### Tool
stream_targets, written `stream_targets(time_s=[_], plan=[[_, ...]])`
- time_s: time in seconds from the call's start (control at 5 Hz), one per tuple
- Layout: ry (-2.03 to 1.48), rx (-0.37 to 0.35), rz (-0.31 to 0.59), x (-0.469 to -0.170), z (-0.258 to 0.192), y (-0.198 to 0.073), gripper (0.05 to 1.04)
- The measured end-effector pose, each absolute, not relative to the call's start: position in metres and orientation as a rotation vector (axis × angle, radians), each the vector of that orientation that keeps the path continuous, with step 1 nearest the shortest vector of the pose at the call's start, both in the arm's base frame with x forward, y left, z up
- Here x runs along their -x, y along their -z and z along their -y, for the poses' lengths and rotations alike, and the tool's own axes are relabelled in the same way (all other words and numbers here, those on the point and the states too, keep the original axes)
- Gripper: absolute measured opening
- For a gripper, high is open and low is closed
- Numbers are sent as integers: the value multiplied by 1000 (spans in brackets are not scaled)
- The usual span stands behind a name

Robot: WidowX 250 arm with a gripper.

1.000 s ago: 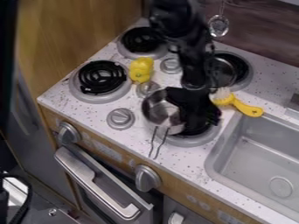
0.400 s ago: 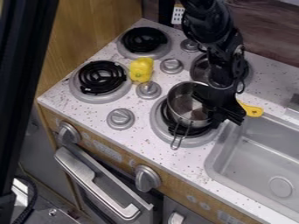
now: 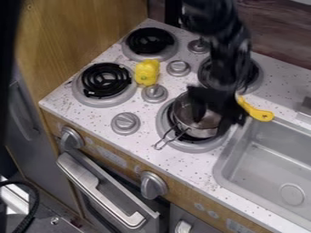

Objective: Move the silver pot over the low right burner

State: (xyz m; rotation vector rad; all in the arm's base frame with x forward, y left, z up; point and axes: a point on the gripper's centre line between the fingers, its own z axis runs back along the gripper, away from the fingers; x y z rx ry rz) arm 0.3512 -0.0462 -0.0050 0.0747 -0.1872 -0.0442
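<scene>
Camera view. Silver pot (image 3: 203,130) over the low right burner (image 3: 211,146), the one close to the tabletop's (image 3: 146,145) front edge and just beside the sink (image 3: 273,168). Pot roughly upright, open top facing up, its body a little toward the back of the burner; part of the ring shows around it. Whether its base touches the coil, can't tell. Wire handle (image 3: 172,138) slants out toward the front edge, its looped end past the burner's rim, over bare tabletop.

Black arm (image 3: 224,54) comes in from the top edge, crossing in front of the back right burner (image 3: 258,75), which is partly hidden. Tool (image 3: 216,108) hangs at the back and sink side of the pot, overlapping its rim. Blurred and dark there: can't tell whether the tool is apart, together or clamped on the rim.

Yellow handle (image 3: 259,114) of some utensil lies beside the tool, its far end near the sink's back left corner; the other end hidden. Yellow toy pepper (image 3: 147,72) between the two left burners and the round knobs in the middle of the tabletop. Black coils on the back left burner (image 3: 148,42), near the tabletop's back left corner, and on the front left burner (image 3: 106,80), near its left edge.
</scene>
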Motion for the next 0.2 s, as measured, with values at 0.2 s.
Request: stream_targets(time_s=[0.2], plan=[[16, -68, 205, -349, 45, -26, 1004]])
